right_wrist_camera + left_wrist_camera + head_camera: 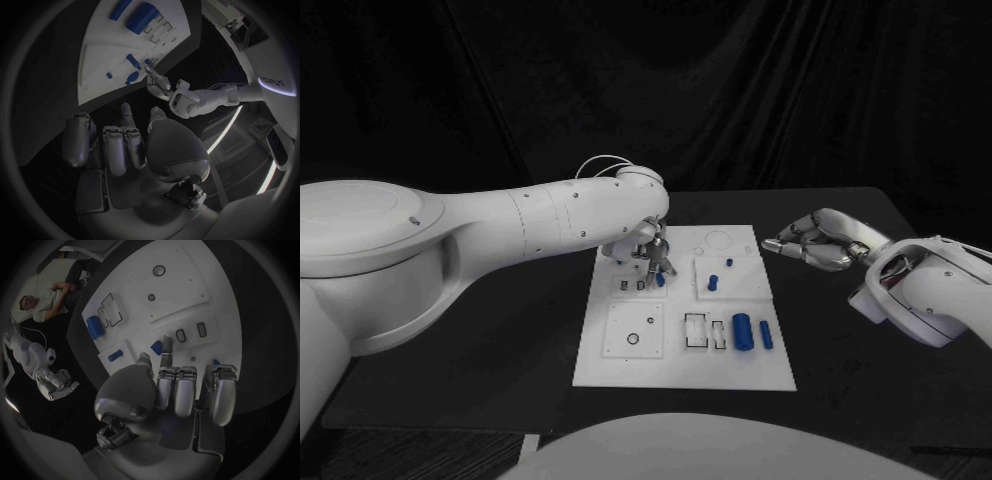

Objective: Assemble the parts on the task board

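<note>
Lying in the middle of the black table [488,350], the white task board [687,345] carries several blue parts: two cylinders [753,332] side by side near its right edge, a smaller peg [713,282] in the upper right panel, and a short blue part [661,279] below the tips of the left hand [651,257]. The left hand's fingers [166,351] hang over the board above that short part; the arm covers the board's upper left corner. The right hand [808,240] hovers off the board's right edge, fingers curled in with nothing in them. Bare table lies open around the board's near and right sides.
</note>
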